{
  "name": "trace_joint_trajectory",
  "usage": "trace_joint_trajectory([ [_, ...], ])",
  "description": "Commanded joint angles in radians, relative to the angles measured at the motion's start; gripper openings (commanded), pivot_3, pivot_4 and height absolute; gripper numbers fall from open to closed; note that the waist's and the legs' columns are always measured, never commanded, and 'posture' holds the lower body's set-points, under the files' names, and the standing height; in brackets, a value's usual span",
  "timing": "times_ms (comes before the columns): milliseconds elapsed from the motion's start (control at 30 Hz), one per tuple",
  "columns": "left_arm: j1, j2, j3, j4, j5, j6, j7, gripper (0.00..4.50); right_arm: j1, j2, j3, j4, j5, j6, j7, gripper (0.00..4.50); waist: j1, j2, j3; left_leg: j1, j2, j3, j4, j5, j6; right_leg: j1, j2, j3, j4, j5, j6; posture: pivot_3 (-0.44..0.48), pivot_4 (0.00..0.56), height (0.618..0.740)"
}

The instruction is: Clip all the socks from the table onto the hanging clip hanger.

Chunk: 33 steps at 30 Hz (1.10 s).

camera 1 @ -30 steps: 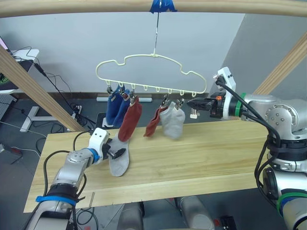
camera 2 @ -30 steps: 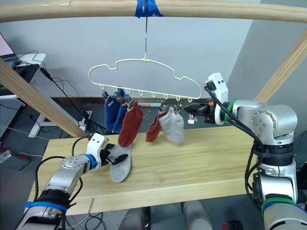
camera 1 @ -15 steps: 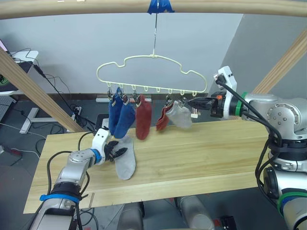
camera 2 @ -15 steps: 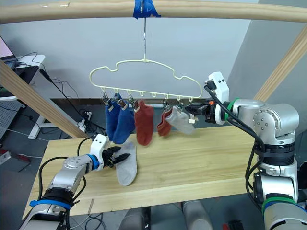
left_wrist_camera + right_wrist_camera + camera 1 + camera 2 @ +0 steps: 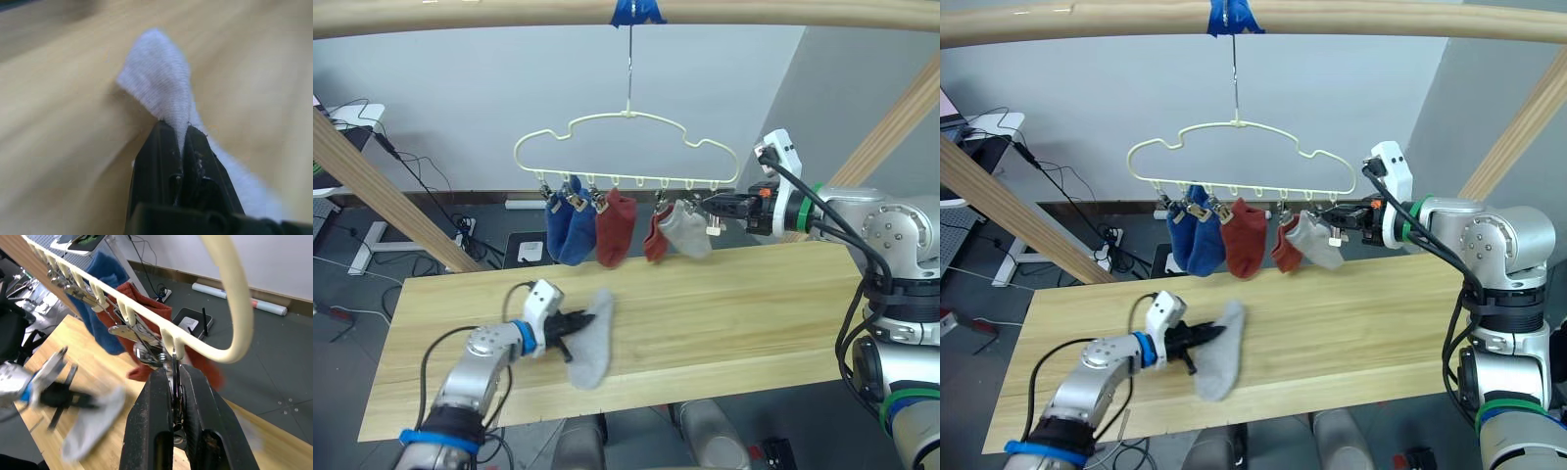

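The left gripper (image 5: 576, 324) was clenched on a grey sock (image 5: 592, 338) above the table (image 5: 724, 304). The right gripper (image 5: 710, 204) was pinched on an end clip (image 5: 173, 382) of the clip hanger (image 5: 626, 147). Five socks were hung there. Since earlier, the grey sock was carried rightward.

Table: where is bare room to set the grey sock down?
The table is bare right of the grey sock, up to its right edge, and along the far-left strip. It is crowded under the clip hanger, where five socks dangle by the right end effector.
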Motion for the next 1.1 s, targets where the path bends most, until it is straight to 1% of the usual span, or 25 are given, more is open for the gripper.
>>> trace_joint_trajectory([
  [33,-0.006,0.032,0.006,-0.284,-0.133,0.079,-0.062,0.02,-0.034,-0.029,-0.048,0.021,0.037,0.074,0.008,0.0,0.0,0.0,0.0,0.0,0.0,-0.001,0.0,0.0,0.0,0.0,0.0,-0.001,0.0,0.0,0.0,-0.196,0.241,0.74],
  [100,-0.062,-0.002,0.005,-0.372,-0.209,0.154,-0.027,0.02,-0.06,-0.029,-0.082,0.049,0.063,0.145,0.011,0.0,0.001,0.0,0.0,0.001,0.0,0.0,0.001,0.0,0.0,0.001,0.0,0.0,0.001,-0.002,0.003,-0.196,0.241,0.74],
  [167,-0.106,-0.029,-0.004,-0.408,-0.243,0.192,-0.004,0.02,-0.082,-0.018,-0.119,0.073,0.093,0.21,0.006,0.0,0.0,0.0,0.0,0.0,0.0,0.0,0.002,0.0,0.0,0.002,0.0,0.0,0.0,-0.002,0.004,-0.196,0.241,0.74],
  [200,-0.119,-0.038,-0.009,-0.413,-0.247,0.199,0.001,0.02,-0.089,-0.011,-0.135,0.082,0.106,0.23,-0.001,0.0,-0.003,0.0,0.0,0.0,-0.001,0.0,0.003,0.0,0.0,0.002,0.0,0.001,0.0,-0.001,0.005,-0.196,0.241,0.74],
  [300,-0.193,-0.108,-0.055,-0.381,-0.235,0.204,0.027,0.02,-0.106,0.011,-0.192,0.149,0.232,0.245,-0.049,0.0,-0.007,0.0,0.0,0.001,-0.001,0.0,0.003,0.0,0.0,0.003,0.001,0.001,-0.001,-0.001,0.005,-0.206,0.236,0.74],
  [367,-0.211,-0.142,-0.06,-0.374,-0.253,0.229,0.045,0.02,-0.109,0.021,-0.223,0.182,0.307,0.245,-0.098,0.0,-0.008,0.0,0.0,0.001,-0.001,0.0,0.003,0.0,0.0,0.003,0.001,0.001,-0.001,-0.001,0.005,-0.213,0.237,0.74],
  [533,-0.218,-0.138,-0.056,-0.378,-0.258,0.24,0.03,0.02,-0.103,0.0,-0.241,0.244,0.488,0.245,-0.225,0.0,-0.025,0.0,0.0,0.0,-0.001,0.0,0.002,0.0,0.001,0.002,0.001,0.001,-0.001,-0.001,0.005,-0.22,0.238,0.74],
  [700,-0.217,-0.133,-0.06,-0.373,-0.249,0.236,0.02,0.02,-0.103,-0.005,-0.25,0.29,0.629,0.245,-0.358,0.0,-0.033,0.0,0.0,0.0,-0.001,0.001,0.002,0.0,0.001,0.002,0.001,0.002,-0.002,-0.001,0.005,-0.219,0.24,0.74],
  [767,-0.213,-0.126,-0.065,-0.368,-0.239,0.225,0.01,0.02,-0.103,-0.006,-0.249,0.301,0.67,0.245,-0.4,0.0,-0.033,0.0,0.0,0.0,0.0,0.001,0.002,0.0,0.001,0.002,0.002,0.002,-0.002,-0.001,0.005,-0.218,0.241,0.74],
  [1100,-0.255,-0.157,-0.081,-0.31,-0.193,0.18,0.03,0.02,-0.083,-0.002,-0.239,0.312,0.852,0.236,-0.569,0.0,-0.031,0.0,0.0,-0.001,0.0,0.001,0.002,0.0,0.001,0.002,0.002,0.002,-0.004,-0.001,0.006,-0.214,0.24,0.74],
])
